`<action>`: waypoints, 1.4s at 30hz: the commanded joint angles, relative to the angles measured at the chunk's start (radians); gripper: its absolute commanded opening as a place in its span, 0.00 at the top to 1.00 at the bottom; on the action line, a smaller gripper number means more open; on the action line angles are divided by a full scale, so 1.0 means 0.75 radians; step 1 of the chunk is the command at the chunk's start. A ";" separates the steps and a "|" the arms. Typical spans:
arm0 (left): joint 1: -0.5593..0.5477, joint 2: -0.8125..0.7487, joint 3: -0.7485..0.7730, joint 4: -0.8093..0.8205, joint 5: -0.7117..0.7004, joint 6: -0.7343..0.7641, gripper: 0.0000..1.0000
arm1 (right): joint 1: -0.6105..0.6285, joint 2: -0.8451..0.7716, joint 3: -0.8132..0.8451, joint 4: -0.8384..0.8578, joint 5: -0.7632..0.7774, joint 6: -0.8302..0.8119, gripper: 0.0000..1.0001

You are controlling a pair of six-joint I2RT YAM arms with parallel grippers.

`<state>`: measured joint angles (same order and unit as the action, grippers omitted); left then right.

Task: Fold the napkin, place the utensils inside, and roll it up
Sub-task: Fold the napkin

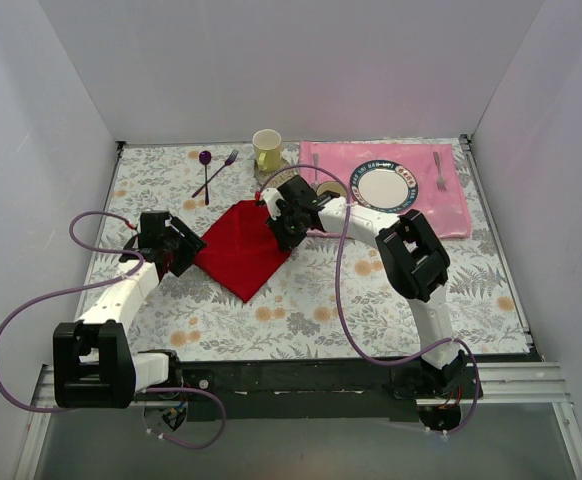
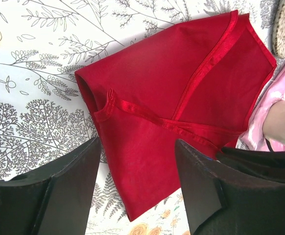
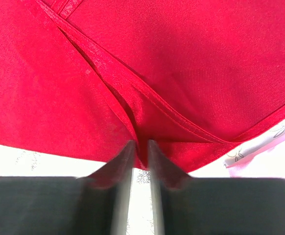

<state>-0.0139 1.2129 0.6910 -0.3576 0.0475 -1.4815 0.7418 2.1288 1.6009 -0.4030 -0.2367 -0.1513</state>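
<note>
Right gripper (image 3: 140, 147): the two dark fingers (image 3: 125, 161) fill the bottom of the right wrist view, nearly closed, with only a thin slot between the tips. A doubled hem of the soft, bright red cloth napkin (image 3: 181, 63) runs down into that slot, so I read this as a pinch on the napkin's edge. Left gripper (image 2: 137, 147): jaws stand wide apart and hold nothing; a loose pointed corner of the napkin lies on the table between and below the fingers, and I cannot tell whether they touch it. The napkin (image 1: 243, 245) lies mid-table on the white tablecloth printed with grey ferns and orange flowers (image 1: 371, 300), between the two grippers and just left of the pink rectangular placemat (image 1: 451, 215). It is partly folded: in the left wrist view two satin hems cross over the red field and one flap lies on top of another. Farther off are a purple spoon-and-fork pair (image 1: 214, 172) and an all-silver fork (image 1: 439, 172) on the placemat; the slim dark-handled fork I cannot make out. Judgement: the fold step is in hand, with utensil placing and rolling not yet begun. The next move probably calls for carrying the pinched edge across so the hems line up, the left gripper steadying the free corner so the cloth does not drag.
</note>
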 commanded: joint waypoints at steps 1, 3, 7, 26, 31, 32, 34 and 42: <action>0.008 0.005 -0.005 0.017 0.027 0.012 0.40 | 0.005 -0.047 0.080 -0.019 -0.040 0.024 0.83; 0.010 0.003 -0.009 0.019 0.031 0.012 0.40 | 0.007 -0.040 0.099 -0.023 -0.038 0.030 0.89; 0.008 0.009 -0.007 0.019 0.039 0.020 0.39 | 0.005 -0.020 0.134 -0.035 -0.036 0.030 0.92; 0.010 -0.040 0.083 -0.049 0.051 -0.009 0.39 | 0.003 0.099 0.252 -0.093 0.009 0.032 0.92; 0.010 -0.024 0.195 -0.272 -0.169 -0.041 0.31 | 0.001 0.101 0.259 -0.099 0.015 0.038 0.89; 0.010 -0.024 0.191 -0.280 -0.164 -0.047 0.31 | 0.003 0.097 0.252 -0.095 0.017 0.040 0.88; 0.008 -0.004 0.177 -0.255 -0.105 -0.066 0.35 | 0.001 0.088 0.248 -0.086 0.019 0.040 0.86; 0.010 0.087 0.146 -0.237 -0.082 -0.133 0.43 | -0.003 0.070 0.242 -0.101 0.015 0.042 0.63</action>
<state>-0.0124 1.2869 0.8101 -0.5171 -0.0067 -1.5509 0.7418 2.2139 1.7508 -0.4736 -0.2302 -0.1261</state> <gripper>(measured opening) 0.569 0.331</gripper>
